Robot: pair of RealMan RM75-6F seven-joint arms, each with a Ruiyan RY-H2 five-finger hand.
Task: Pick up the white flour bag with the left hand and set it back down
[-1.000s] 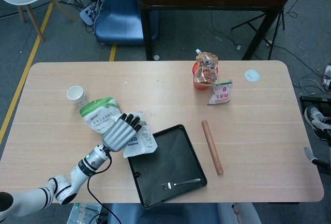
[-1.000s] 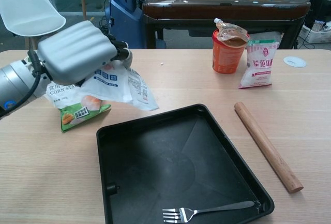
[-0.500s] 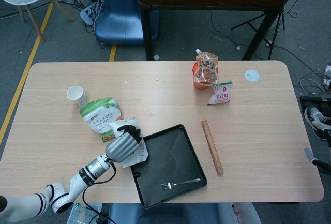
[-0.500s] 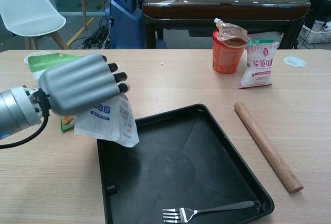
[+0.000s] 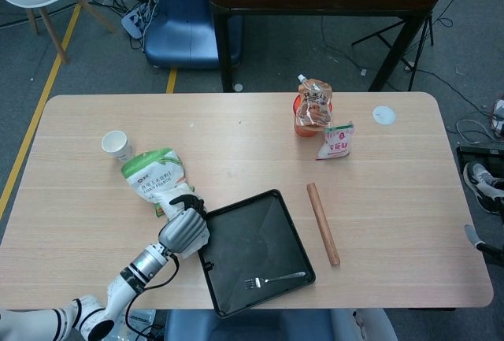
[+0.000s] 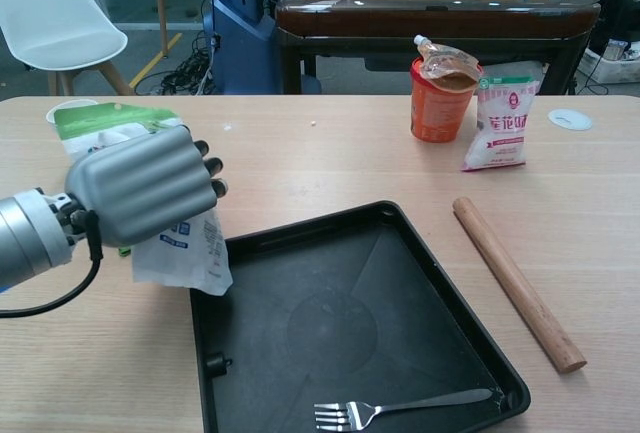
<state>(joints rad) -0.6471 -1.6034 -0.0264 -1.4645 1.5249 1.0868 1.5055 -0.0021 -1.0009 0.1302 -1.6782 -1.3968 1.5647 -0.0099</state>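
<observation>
- One hand is at work: the left hand [image 6: 140, 185], with its fingers wrapped round the upper part of the flour bag [image 6: 188, 248].
- Seen from the chest, the bag hangs below the hand, its lower end sagging down just left of the tray [image 6: 440, 293] near that tray's left rim. Whether the bottom touches the table [image 6: 330, 163] I cannot tell.
- From the head view the hand [image 5: 185, 231] covers nearly all of the bag; only a sliver of white shows beside it, close to the tray's [image 5: 272, 282] far-left corner.
- The right hand appears in neither view.
- Handling, as I judge it: the bag looks soft and only part full. It drapes and creases instead of holding a shape, so it is probably light, and its contents would shift toward the bottom.
- A thin plastic skin may slip through smooth fingers. A hold across the gathered top, as here, seems sounder than a pinch at one corner.
- Setting it down calls for lowering until the slack bottom settles flat on bare table, clear of the tray's rim, before the fingers let go.
- Just behind the hand lies the green starch bag [image 6: 105, 123], with a cup [image 5: 116, 145] further back.
</observation>
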